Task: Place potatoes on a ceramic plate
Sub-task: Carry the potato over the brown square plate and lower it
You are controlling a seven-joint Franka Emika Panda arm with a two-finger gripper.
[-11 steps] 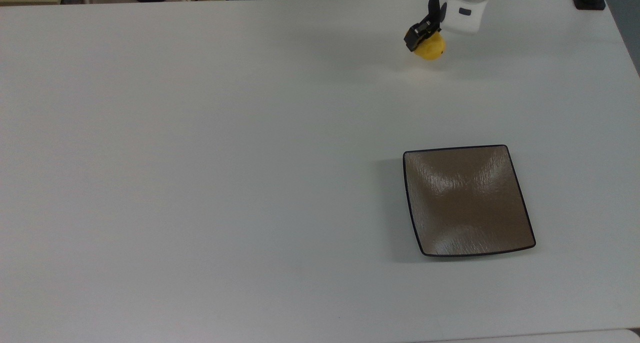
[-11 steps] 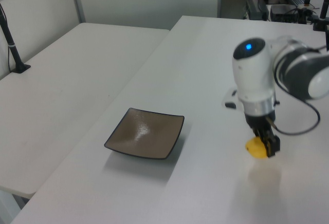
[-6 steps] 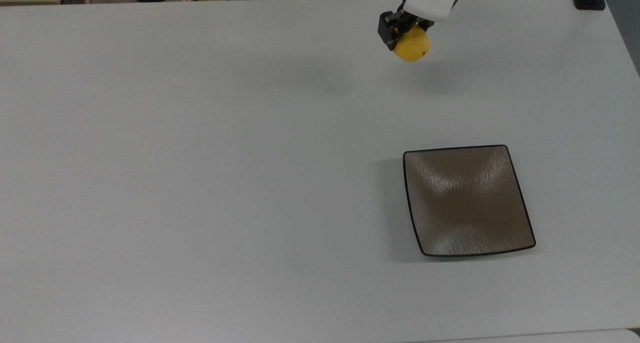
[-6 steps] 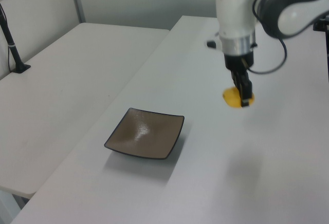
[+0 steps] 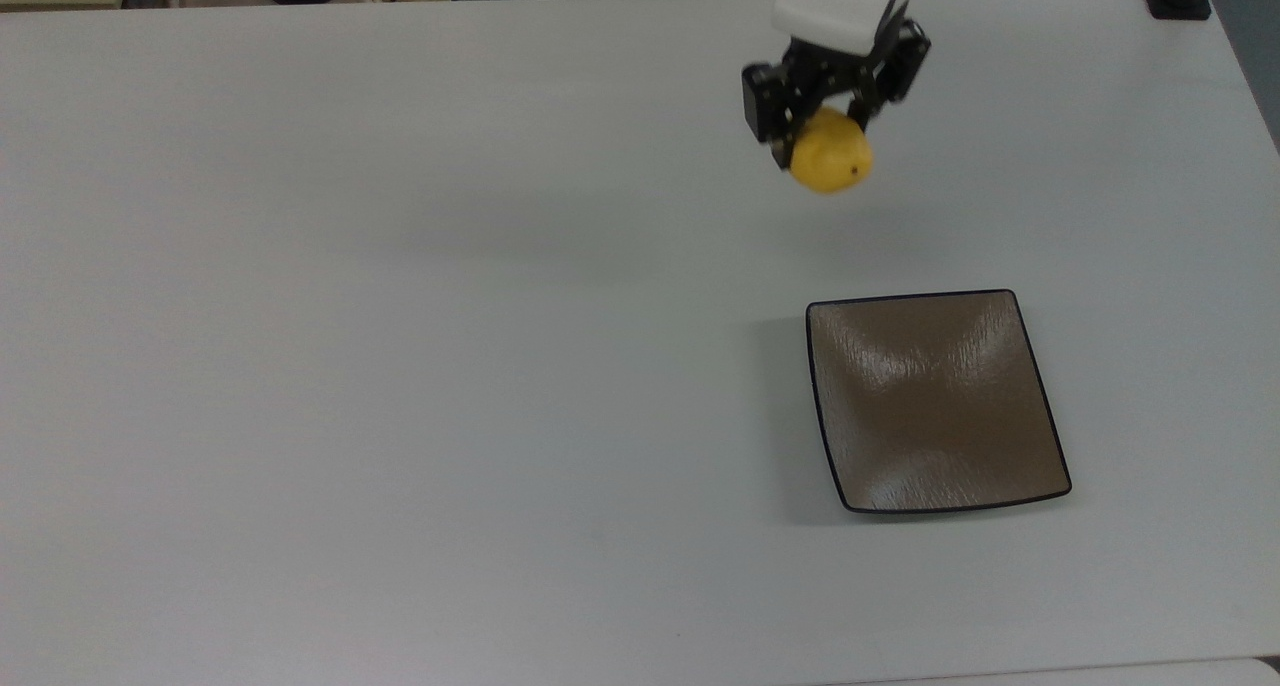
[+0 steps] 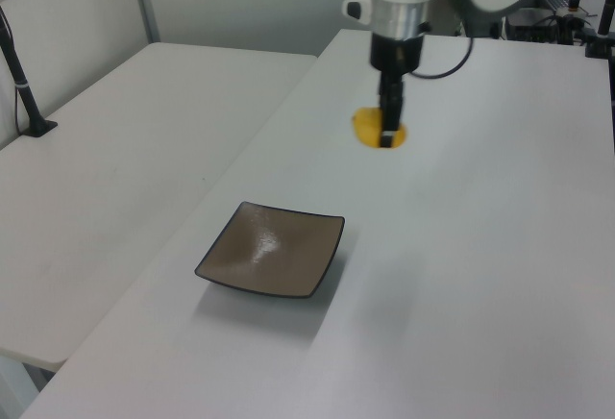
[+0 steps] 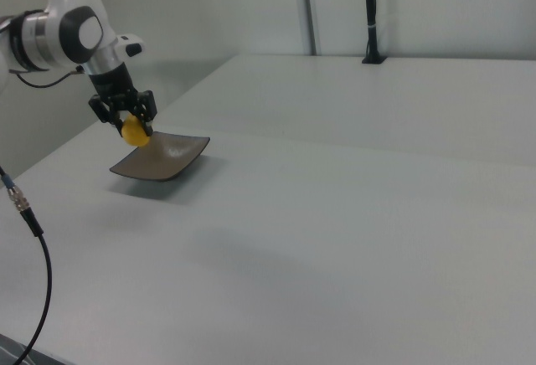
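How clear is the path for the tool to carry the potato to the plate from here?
Probably clear. The tool holds the potato lifted above the table. The plate lies bare toward the top view's bottom, with nothing standing on the table between them, so the way looks free.

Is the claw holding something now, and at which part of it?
Yes. The claw holds the yellow potato by its upper end, one finger on each side; the rest hangs below, above the table.

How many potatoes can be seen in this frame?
1. The yellow potato is held between the gripper's fingers, lifted off the white table, not yet over the brown plate, which has nothing on it.
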